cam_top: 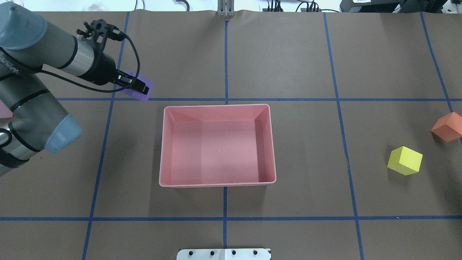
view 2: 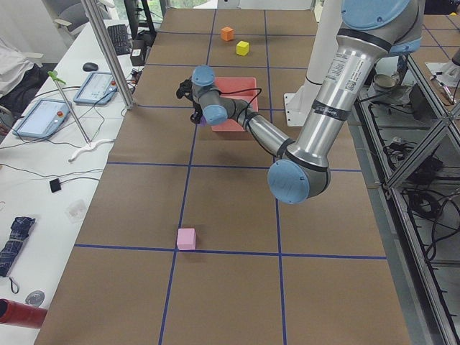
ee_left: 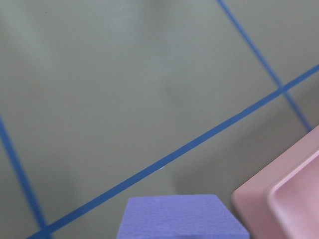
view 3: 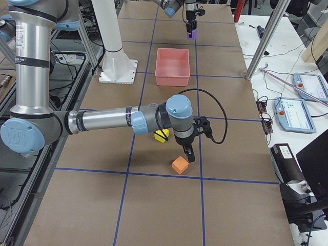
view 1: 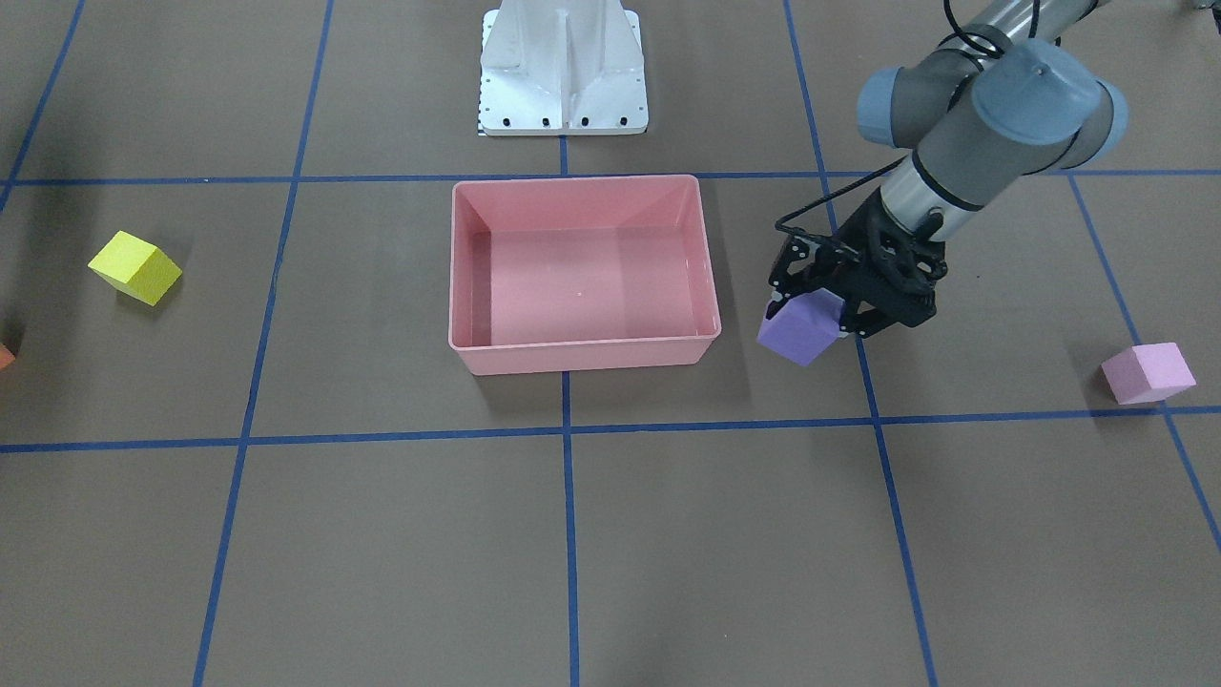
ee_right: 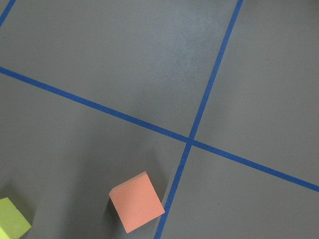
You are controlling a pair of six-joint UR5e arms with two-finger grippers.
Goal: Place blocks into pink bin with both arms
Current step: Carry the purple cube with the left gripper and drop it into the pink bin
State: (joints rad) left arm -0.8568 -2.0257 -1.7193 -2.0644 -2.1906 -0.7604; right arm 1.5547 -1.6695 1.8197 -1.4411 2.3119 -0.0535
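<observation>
Quick status: left gripper [view 1: 816, 313] is clamped on the purple cube [view 1: 796, 336], fingers on two opposite side faces. Cube looks to hang a bit off the table [view 1: 668, 534], just beside the pink bin [view 1: 582, 357] on the robot's left of it, not over the rim yet. Left wrist cam shows the bin corner right next to the cube. Nothing in the bin atm.

Right gripper [view 3: 188, 154] hovers over the orange cube [view 3: 179, 165], w/ the yellow cube [view 3: 161, 136] close by. It only shows in the side view, so can't tell if its fingers are apart or together. Light pink cube [view 1: 1148, 372] sits alone on the robot's left side, well apart from the bin.

Handling, imo: these cubes look like matte foam, so v light, a bit squishy, not slippery, not fragile. Flat-face pinch is the way to go, mid-height on two opposite sides. Corners or edges would prob let it twist out. No need for a hard squeeze, since foam dents and springs back when let go, so it may bounce a little on the drop. Bin walls are low and the tub's several cubes wide, so plenty of margin, but I'd release low to be safe.

Orange one sits skewed vs the blue tape lines [ee_right: 209, 94], so the wrist prob needs a turn to square the fingers to its faces b4 closing. Same for yellow, it's rotated too.
</observation>
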